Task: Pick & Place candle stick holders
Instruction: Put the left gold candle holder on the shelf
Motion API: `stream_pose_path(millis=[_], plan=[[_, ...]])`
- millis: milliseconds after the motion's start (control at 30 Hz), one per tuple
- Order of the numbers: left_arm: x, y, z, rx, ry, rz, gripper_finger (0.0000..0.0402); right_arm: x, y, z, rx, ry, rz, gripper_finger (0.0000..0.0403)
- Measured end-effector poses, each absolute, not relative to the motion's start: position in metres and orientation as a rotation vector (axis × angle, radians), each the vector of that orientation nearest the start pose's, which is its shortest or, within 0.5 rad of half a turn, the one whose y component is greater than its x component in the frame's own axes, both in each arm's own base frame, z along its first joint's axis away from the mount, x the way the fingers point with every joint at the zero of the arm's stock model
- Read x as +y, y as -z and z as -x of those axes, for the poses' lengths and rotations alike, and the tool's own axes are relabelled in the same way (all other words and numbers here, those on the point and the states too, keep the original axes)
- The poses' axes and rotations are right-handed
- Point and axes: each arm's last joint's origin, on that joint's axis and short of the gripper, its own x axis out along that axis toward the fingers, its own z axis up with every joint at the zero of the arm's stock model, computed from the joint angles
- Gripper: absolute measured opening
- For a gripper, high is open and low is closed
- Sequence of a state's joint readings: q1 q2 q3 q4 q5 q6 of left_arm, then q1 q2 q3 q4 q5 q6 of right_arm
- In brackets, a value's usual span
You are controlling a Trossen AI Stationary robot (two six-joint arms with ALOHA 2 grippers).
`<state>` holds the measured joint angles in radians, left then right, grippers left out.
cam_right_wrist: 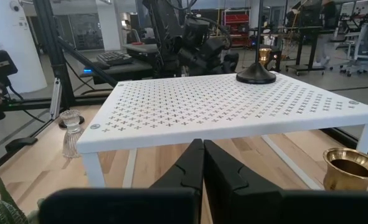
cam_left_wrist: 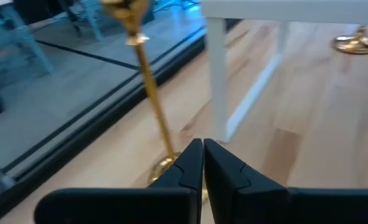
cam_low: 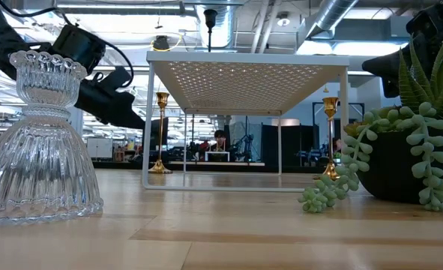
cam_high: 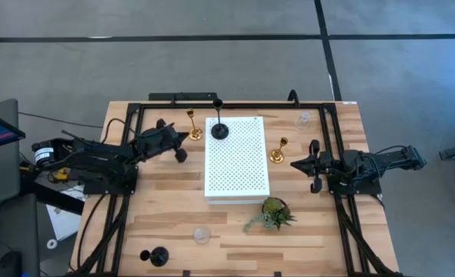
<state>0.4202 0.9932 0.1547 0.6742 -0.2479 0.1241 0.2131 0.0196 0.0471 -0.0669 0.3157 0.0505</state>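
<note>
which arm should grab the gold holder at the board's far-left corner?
Left, probably. The left gripper, fingers shut, sits just short of that gold holder, stem left of the fingertips in its wrist view. The right gripper waits across the white board, beside the other gold holder.

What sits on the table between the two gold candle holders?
In the high view, the white perforated board lies between the gold holder on its left-arm side and the gold holder on its right-arm side; a black holder stands on its corner.

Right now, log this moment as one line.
left tool shut, near gold holder | right tool shut, beside second gold holder | black holder on white board
</note>
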Motion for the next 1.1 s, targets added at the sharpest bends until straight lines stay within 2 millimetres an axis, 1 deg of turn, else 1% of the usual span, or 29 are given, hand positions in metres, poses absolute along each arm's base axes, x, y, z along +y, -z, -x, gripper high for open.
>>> stream_pose_path(millis=[133,233,433,600,733,800,933,1100], plan=[[0.08,-0.167,-0.16,0.21,-0.689,-0.122,0.0026,0.011,-0.172,-0.094,0.036,0.104,-0.04,0.0001],[0.08,-0.168,-0.16,0.212,-0.688,-0.131,0.0045,0.011,-0.172,-0.094,0.036,0.103,-0.041,0.0001],[0.08,-0.171,-0.16,0.179,-0.689,-0.134,0.0097,0.011,-0.172,-0.094,0.036,0.104,-0.041,0.0001],[0.084,-0.176,-0.159,0.114,-0.716,-0.11,0.0146,0.011,-0.172,-0.094,0.036,0.104,-0.041,0.0001],[0.089,-0.175,-0.16,0.095,-0.74,-0.086,0.0184,0.011,-0.172,-0.094,0.036,0.104,-0.041,0.0001],[0.09,-0.173,-0.161,0.093,-0.724,-0.079,0.0199,0.011,-0.172,-0.094,0.036,0.104,-0.041,0.0001],[0.095,-0.169,-0.168,0.102,-0.699,-0.075,0.0214,0.011,-0.172,-0.094,0.035,0.104,-0.041,0.0001],[0.103,-0.172,-0.183,0.12,-0.703,-0.075,0.0211,0.011,-0.172,-0.094,0.036,0.103,-0.041,0.0001]])
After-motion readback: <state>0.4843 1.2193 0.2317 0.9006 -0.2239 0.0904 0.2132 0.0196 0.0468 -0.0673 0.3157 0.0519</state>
